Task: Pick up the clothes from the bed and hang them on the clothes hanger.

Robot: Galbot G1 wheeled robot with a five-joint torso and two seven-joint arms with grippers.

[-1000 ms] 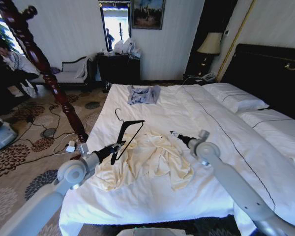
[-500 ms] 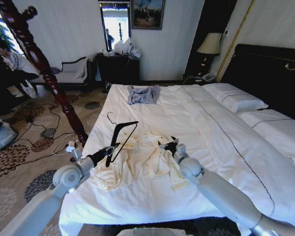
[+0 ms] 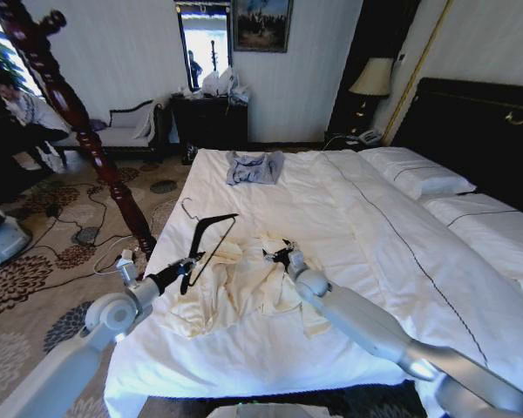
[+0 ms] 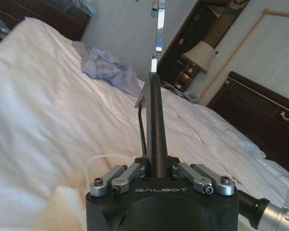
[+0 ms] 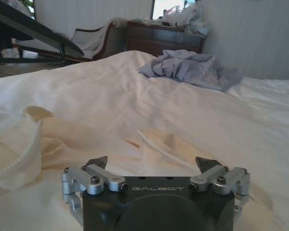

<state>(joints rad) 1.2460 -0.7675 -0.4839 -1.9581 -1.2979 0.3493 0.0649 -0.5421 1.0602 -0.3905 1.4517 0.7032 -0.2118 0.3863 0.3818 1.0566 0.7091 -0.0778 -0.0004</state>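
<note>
The cream clothes (image 3: 244,292) lie crumpled on the white bed (image 3: 349,209), near its left front edge. My left gripper (image 3: 188,262) is shut on the lower end of the black clothes hanger (image 3: 211,237), holding it tilted above the left side of the clothes with its silver hook (image 3: 187,208) up. The left wrist view shows the hanger (image 4: 157,120) clamped between the fingers of the left gripper (image 4: 156,168). My right gripper (image 3: 277,254) hovers open just over the upper middle of the clothes. In the right wrist view this gripper (image 5: 151,163) is spread above the cream fabric (image 5: 58,139).
A folded grey-blue garment (image 3: 254,167) lies at the far end of the bed. White pillows (image 3: 418,174) rest against the black headboard (image 3: 479,122) on the right. A reddish-brown wooden pole (image 3: 78,122) stands left of the bed, over patterned carpet (image 3: 35,270) with cables.
My right gripper has swung left from the bare sheet to above the clothes. The left gripper has drifted a little left with the hanger.
</note>
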